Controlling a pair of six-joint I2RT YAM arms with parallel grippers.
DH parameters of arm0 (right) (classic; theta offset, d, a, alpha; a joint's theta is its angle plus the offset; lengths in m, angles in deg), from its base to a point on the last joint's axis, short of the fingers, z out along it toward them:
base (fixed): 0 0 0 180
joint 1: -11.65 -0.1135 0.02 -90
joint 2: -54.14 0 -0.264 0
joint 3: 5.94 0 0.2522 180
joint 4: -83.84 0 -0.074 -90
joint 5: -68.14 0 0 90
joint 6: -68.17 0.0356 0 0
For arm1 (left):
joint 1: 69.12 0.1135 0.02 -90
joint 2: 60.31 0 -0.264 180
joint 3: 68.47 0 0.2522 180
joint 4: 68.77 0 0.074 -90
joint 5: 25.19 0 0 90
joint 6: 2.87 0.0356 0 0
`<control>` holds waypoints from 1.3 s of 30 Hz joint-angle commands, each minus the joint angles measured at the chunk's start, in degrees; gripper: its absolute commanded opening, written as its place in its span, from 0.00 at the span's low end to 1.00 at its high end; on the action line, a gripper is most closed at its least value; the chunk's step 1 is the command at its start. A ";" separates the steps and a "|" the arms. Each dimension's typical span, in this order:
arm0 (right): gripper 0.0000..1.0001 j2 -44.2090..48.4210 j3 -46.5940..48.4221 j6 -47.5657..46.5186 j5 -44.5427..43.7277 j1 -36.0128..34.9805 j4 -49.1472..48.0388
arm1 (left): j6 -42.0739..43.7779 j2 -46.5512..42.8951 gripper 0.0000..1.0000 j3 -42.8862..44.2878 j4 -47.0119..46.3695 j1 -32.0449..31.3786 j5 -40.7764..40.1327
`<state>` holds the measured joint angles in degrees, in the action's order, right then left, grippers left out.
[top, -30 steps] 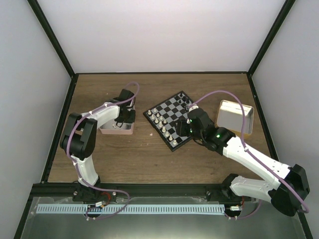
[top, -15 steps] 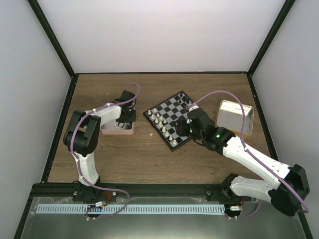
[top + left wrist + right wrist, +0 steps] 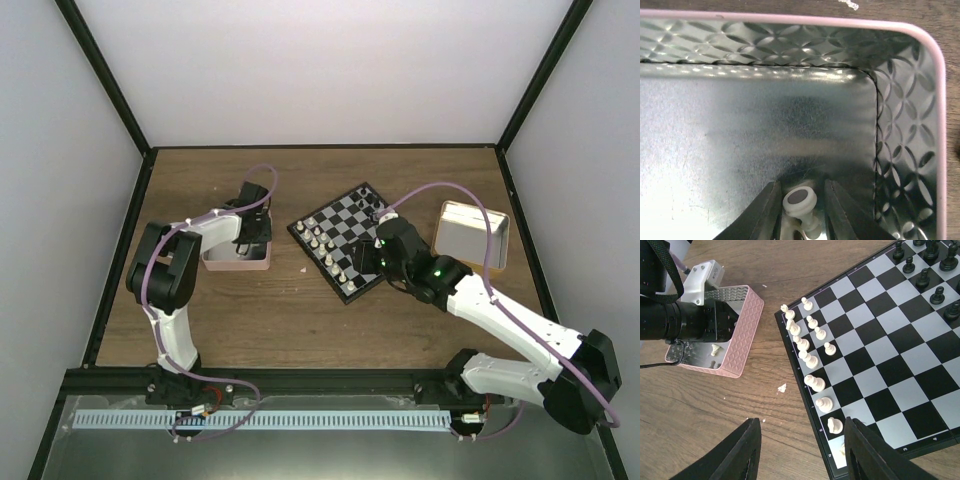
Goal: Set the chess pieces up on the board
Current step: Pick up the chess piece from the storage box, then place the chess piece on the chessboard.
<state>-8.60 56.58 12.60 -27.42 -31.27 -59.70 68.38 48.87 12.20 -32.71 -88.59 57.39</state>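
The board (image 3: 345, 240) lies angled at mid-table. Cream-white chess pieces (image 3: 807, 357) stand along its near-left edge and black ones (image 3: 930, 265) along the far side. My left gripper (image 3: 801, 184) reaches into the pink tray (image 3: 790, 20). A white piece (image 3: 800, 200) lies between its fingers with its dark-felted base toward the camera. It touches the left finger, and a gap shows beside the right one. My right gripper (image 3: 802, 422) hovers open over the board's (image 3: 890, 355) near corner and holds nothing.
The pink tray (image 3: 235, 262) sits left of the board, and another white piece (image 3: 715, 350) rests inside it. A tan box with a silvery inside (image 3: 470, 235) stands right of the board. A white crumb (image 3: 782, 388) lies on the wood between tray and board.
My left arm has shifted slightly over the pink tray. The right arm has not moved.
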 commanded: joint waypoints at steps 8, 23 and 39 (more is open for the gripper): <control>0.47 -0.58 0.51 0.90 0.70 0.42 -0.53 | -2.80 -1.07 0.14 -3.24 -1.92 0.90 0.56; 0.47 -1.53 -4.19 1.29 11.26 0.38 -18.51 | -19.67 -25.05 0.13 -13.58 -9.47 1.40 14.54; 0.47 -7.36 -4.14 1.08 13.82 0.38 -26.16 | -74.47 -30.90 0.13 -30.42 -51.50 -9.62 35.31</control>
<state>-15.51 52.23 13.61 -13.32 -31.22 -84.55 8.65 16.46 -17.55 -70.63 -94.93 90.24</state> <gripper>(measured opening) 0.471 0.152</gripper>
